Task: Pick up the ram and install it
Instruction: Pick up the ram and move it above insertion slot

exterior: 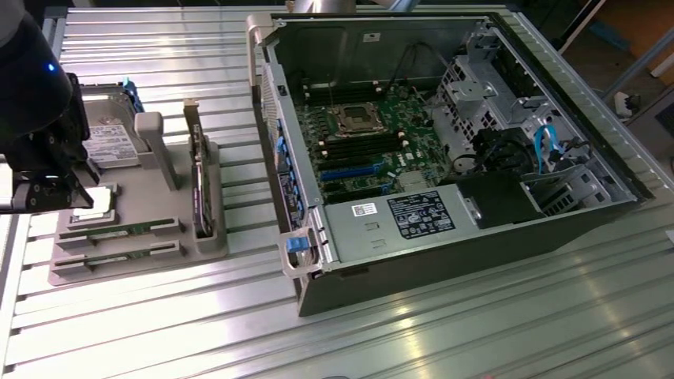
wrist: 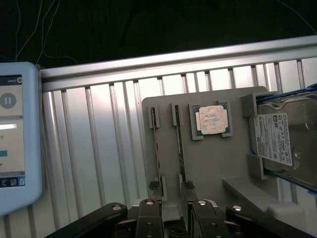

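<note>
Two thin green ram sticks (wrist: 179, 144) sit in the grey plastic tray (wrist: 233, 158); my black gripper (wrist: 176, 210) hovers spread above, nothing installed.

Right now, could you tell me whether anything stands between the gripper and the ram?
Nothing visible does. The open gripper hangs above the holder, where two ram sticks lie uncovered in their slots; the chip sits beside them.

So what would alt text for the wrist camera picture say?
The open gripper hangs over a grey holder with two ram sticks in slots, beside a silver processor chip and a hard drive. A tablet lies nearby.
</note>
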`<state>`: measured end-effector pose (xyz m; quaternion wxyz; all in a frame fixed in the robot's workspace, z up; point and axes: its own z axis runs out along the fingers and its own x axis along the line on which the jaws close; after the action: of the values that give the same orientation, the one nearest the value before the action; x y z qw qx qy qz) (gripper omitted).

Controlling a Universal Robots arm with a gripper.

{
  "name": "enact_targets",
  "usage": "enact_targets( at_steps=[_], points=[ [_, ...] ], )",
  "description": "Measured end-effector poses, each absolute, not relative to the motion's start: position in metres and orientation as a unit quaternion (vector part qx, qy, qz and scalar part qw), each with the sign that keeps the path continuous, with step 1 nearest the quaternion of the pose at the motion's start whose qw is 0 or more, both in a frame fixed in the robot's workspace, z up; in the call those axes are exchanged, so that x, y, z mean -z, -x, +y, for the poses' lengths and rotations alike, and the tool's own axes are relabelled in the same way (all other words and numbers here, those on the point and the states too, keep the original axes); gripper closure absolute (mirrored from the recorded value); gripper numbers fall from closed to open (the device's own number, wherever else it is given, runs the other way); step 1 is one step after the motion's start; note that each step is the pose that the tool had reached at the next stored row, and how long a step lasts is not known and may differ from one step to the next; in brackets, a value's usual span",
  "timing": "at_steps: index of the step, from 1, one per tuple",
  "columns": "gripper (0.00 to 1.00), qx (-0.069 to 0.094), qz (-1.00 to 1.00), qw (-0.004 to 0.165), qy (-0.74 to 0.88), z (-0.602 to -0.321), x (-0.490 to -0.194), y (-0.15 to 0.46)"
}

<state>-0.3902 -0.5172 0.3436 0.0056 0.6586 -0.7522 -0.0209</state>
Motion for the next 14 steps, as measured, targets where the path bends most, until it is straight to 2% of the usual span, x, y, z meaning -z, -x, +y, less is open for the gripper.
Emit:
enact_targets(
  at_steps=[14],
  points=[
    [0.70,0.021,-0.747,0.003,-0.664,-0.5172,-0.3429,0.3909]
  ],
)
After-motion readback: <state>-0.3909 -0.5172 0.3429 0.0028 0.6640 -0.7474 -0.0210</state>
